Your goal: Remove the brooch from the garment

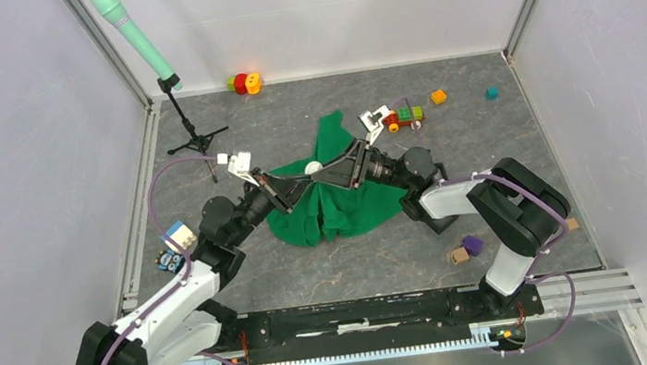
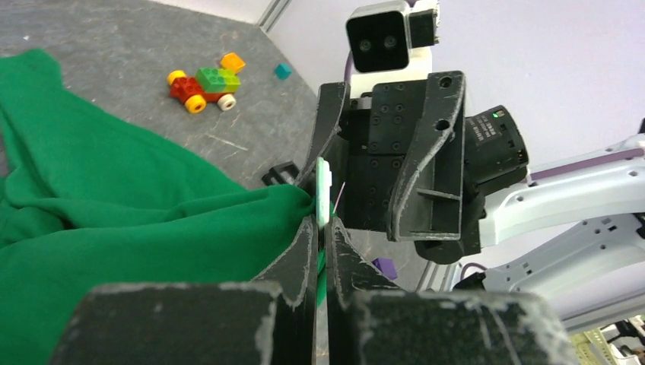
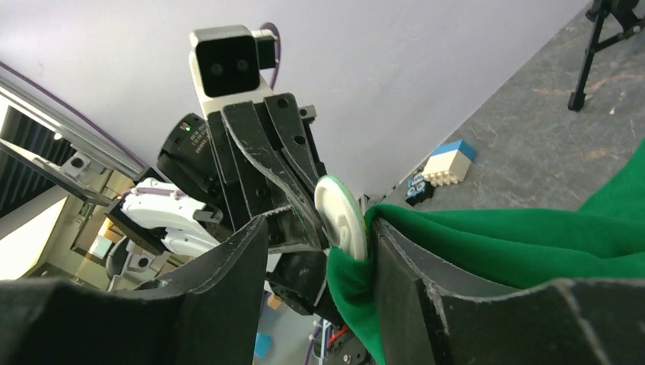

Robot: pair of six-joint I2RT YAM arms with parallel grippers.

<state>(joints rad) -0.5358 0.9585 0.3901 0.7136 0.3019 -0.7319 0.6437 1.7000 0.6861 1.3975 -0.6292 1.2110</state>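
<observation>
The garment [image 1: 339, 190] is a bright green cloth lying mid-table, with one fold lifted between both grippers. The brooch [image 1: 312, 167] shows as a small round whitish disc with a greenish rim, sitting on that raised fold; it also shows in the left wrist view [image 2: 325, 190] and the right wrist view [image 3: 342, 217]. My left gripper [image 2: 323, 224] is shut on the disc's lower edge, with green fabric between its jaws. My right gripper [image 3: 321, 224] is open wide around the fold; cloth and disc rest against its right finger [image 3: 411, 281].
A toy car of bricks [image 1: 405, 117], an orange brick [image 1: 439, 96] and a teal cube [image 1: 492, 93] lie at the back right. A purple block [image 1: 473, 244] and a tan cube [image 1: 458, 256] sit by the right arm. A blue-white brick [image 1: 179, 235] and a tripod [image 1: 193, 133] stand left.
</observation>
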